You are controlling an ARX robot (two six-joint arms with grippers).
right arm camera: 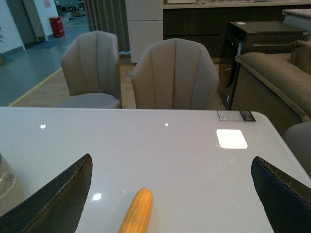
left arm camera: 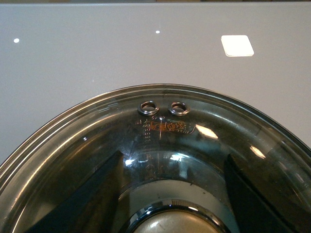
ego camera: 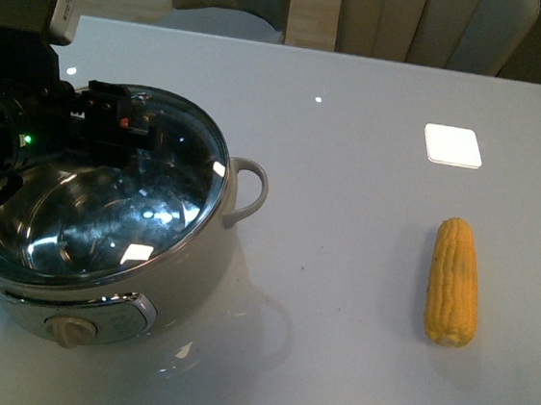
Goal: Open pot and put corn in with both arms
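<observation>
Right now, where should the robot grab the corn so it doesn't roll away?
Grip the corn around its thick middle, coming down from above with the open right end effector. It lies flat on the table, pointing away from the robot, so one finger fits each long side.
</observation>
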